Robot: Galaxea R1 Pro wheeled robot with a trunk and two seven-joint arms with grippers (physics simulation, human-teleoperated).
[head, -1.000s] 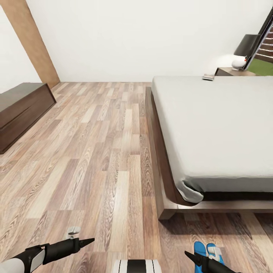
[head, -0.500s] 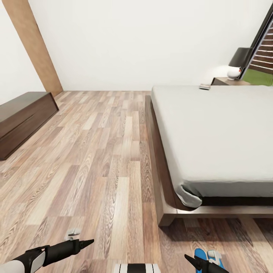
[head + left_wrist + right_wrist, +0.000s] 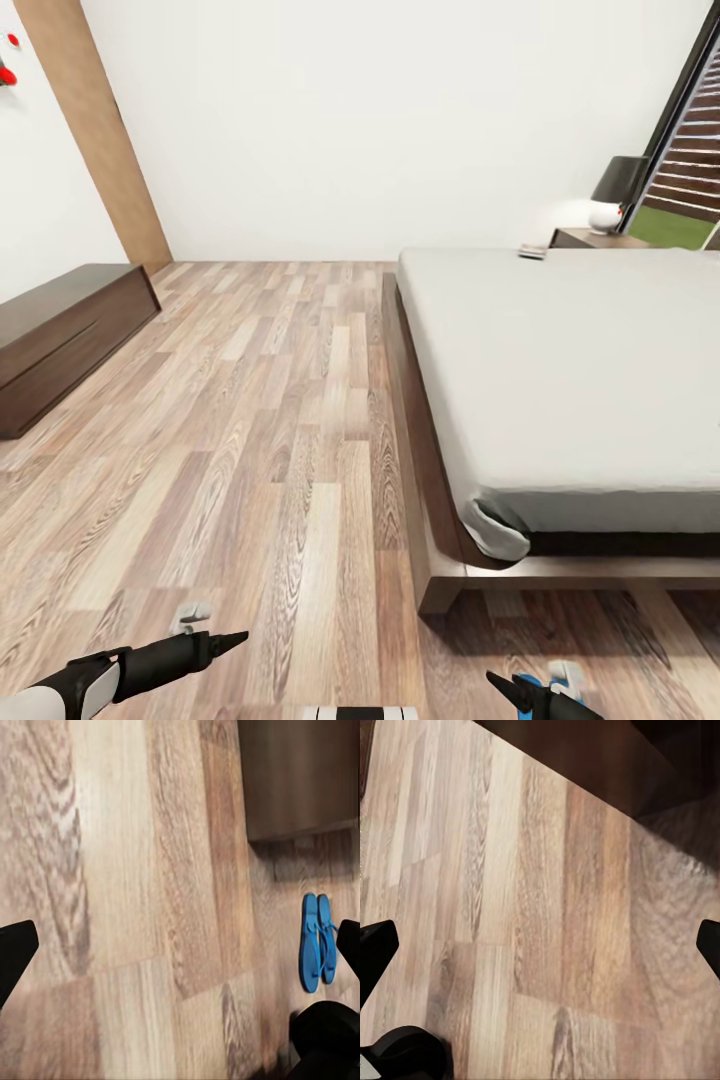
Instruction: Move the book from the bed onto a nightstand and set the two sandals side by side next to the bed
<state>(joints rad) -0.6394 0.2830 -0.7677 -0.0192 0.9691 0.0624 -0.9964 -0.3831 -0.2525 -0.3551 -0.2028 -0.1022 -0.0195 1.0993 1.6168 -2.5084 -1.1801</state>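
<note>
Blue sandals (image 3: 317, 942) paired in left wrist view, book (image 3: 532, 251) on bed (image 3: 560, 370), both pincers apart.

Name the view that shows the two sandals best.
The left wrist view: the two sandals lie whole, side by side on the floor near the bed frame. The head view catches just a blue sliver behind the right gripper.

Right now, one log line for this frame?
left gripper: open, empty | right gripper: open, empty | bright blue flip-flops: paired on wood floor | small thin book: on off-white mattress
</note>
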